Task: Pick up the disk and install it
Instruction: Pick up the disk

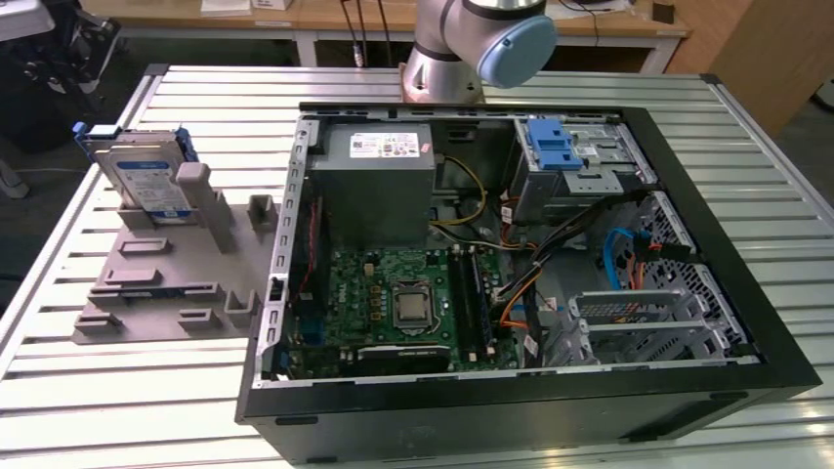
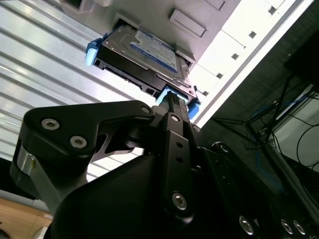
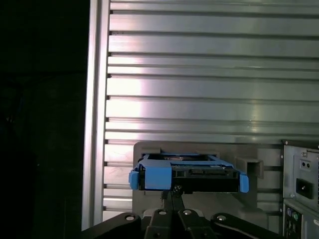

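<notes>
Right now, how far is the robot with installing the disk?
Nothing is finished. The disk stands in its grey holder beside the open computer case. In hand: the gripper is close to the disk's blue bracket; contact is unclear. Pickup and installing are both left.

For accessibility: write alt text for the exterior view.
An open computer case lies on a slatted metal table. On the exterior view's left, the disk stands upright in a grey fixture. The robot arm rises beyond it.

Big black open computer tower case [image 1: 521, 396] lies on its side on a ribbed aluminium table [image 1: 131, 391]. Green motherboard [image 1: 378, 293] and grey metal power supply box [image 1: 378, 186] sit inside, with a grey plastic holder fixture [image 1: 156, 288] just beside it.
</notes>
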{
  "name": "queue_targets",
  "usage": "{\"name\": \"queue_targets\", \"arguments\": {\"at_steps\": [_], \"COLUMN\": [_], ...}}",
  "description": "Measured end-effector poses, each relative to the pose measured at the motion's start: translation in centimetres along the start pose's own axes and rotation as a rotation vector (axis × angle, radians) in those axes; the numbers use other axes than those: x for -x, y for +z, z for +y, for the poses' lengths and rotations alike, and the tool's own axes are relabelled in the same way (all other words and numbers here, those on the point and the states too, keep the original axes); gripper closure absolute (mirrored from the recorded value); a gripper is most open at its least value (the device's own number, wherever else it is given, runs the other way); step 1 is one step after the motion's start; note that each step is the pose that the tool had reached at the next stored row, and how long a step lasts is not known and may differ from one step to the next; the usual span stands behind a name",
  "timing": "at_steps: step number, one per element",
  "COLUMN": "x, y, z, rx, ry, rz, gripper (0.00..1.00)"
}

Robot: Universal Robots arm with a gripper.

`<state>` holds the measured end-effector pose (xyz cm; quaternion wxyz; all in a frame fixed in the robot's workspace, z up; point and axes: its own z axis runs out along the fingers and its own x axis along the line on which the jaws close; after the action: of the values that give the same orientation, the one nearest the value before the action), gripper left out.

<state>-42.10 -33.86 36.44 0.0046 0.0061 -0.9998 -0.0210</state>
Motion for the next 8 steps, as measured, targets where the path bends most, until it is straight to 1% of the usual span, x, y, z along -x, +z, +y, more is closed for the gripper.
{"name": "queue_targets", "arguments": {"at_steps": [4, 8], "x": [-0.03, -0.05], "y": [0.0, 0.0], "z": [0.0, 0.0], "rx": [-0.0003, -0.0006], "ry": [-0.023, -0.066], "rz": [0.0011, 0.0029], "gripper": [0.89, 0.89]}}
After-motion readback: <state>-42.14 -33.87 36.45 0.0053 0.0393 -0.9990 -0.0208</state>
